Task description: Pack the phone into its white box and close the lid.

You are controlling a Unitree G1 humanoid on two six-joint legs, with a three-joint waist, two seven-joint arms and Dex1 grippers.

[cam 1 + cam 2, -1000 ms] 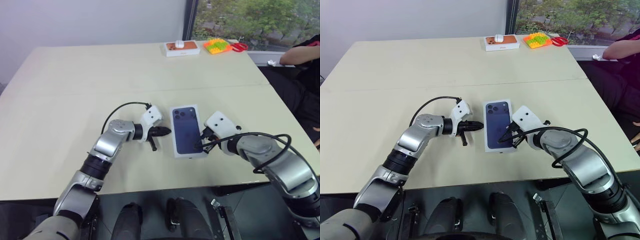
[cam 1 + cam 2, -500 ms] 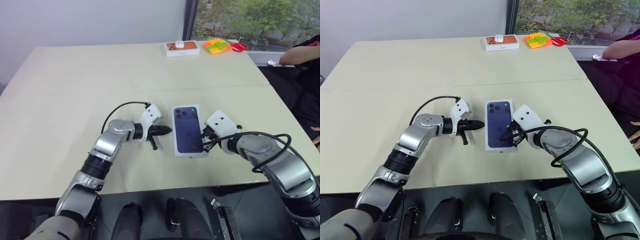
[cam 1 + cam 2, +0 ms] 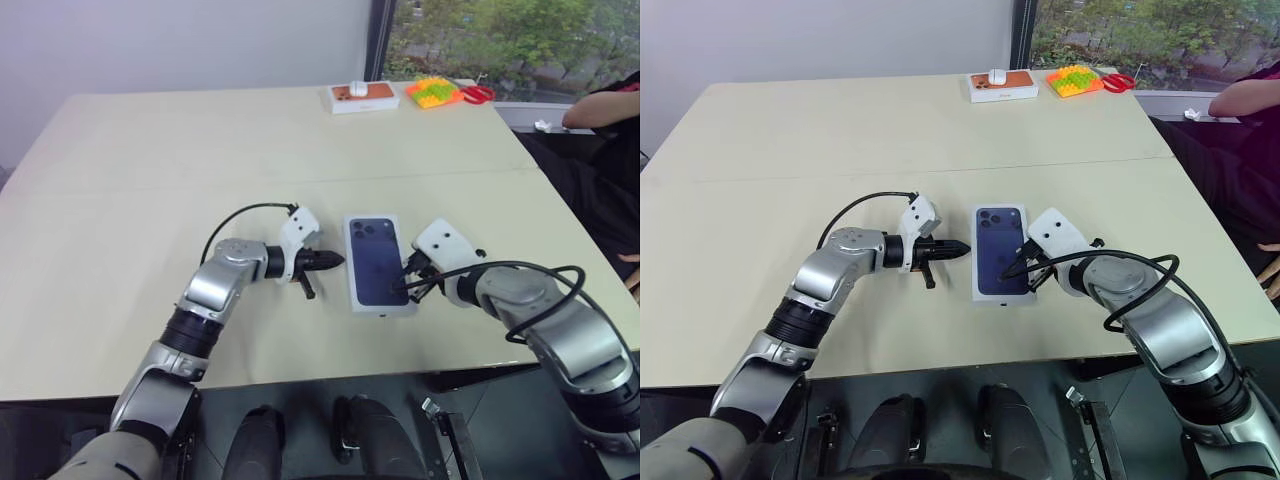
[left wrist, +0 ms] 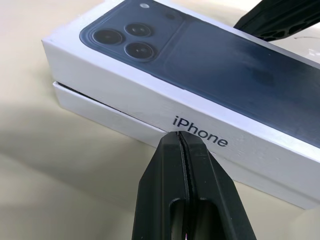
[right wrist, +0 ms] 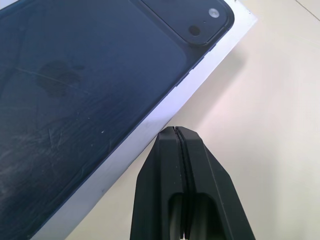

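Note:
The lid (image 3: 376,262), white with a dark blue phone printed on top, rests on the white box (image 4: 100,107) near the table's front edge. A thin gap shows between them along the side. The phone is hidden. My left gripper (image 3: 338,261) is shut, and its tip points at the box's left side, close to the "iPhone" lettering (image 4: 200,134). My right gripper (image 3: 401,291) is also shut, with its tip at the lid's right edge near the front. Nothing is held in either gripper.
At the table's far edge lie a white box with an orange top (image 3: 365,96), a colourful block toy (image 3: 433,92) and red scissors (image 3: 480,93). A person's arm (image 3: 600,108) shows at the far right. The front table edge (image 3: 330,375) runs close below the box.
The lid has edged a little to the right. Both grippers stay shut and nearly where they were.

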